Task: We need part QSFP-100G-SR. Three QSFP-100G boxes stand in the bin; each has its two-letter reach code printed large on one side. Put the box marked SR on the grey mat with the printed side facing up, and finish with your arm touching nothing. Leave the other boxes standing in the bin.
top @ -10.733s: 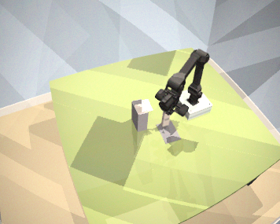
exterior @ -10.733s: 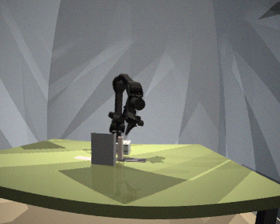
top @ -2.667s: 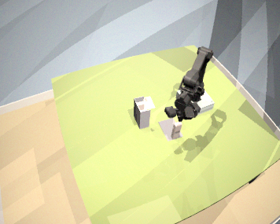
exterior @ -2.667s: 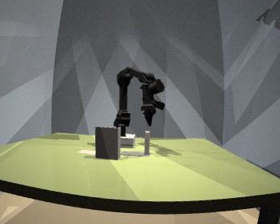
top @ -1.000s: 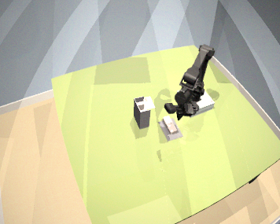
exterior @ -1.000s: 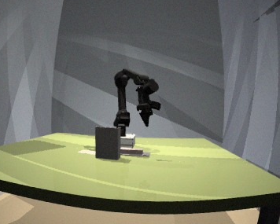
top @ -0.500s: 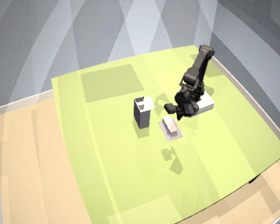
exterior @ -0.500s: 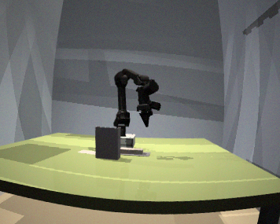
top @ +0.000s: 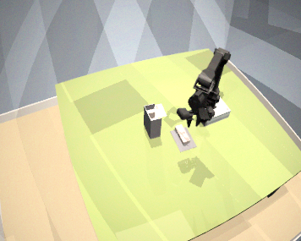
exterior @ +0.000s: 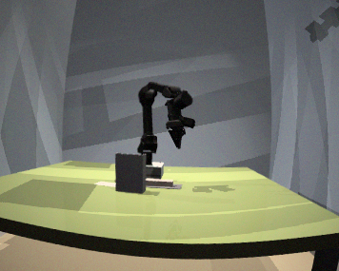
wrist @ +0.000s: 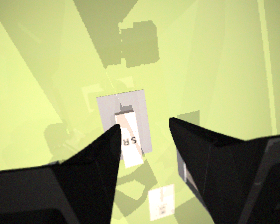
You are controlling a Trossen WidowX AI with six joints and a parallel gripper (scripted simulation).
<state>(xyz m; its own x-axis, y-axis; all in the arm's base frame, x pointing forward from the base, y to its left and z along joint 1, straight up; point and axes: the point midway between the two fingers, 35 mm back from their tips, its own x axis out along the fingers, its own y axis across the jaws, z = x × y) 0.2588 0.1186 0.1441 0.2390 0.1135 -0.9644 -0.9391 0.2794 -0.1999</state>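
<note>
green worktop (top: 129, 170) (exterior: 189, 226) (wrist: 225, 60): below the hand (top: 194, 123) (exterior: 179, 146) (wrist: 144, 125), patched with shadow | dark leg (exterior: 327, 260): lower than the hand | tan floor (top: 28, 174) (exterior: 84, 258): well below the hand | grey-blue walls (top: 125, 18) (exterior: 165, 44): well apart from the hand, banded light and dark

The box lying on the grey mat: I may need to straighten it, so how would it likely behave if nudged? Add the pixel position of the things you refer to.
The box (top: 183, 134) (exterior: 160, 183) (wrist: 132, 152) would probably slide rather than tip, since it lies flat and low. Its straight edges suggest a stiff shell, and its flat sides make rolling unlikely.
</note>
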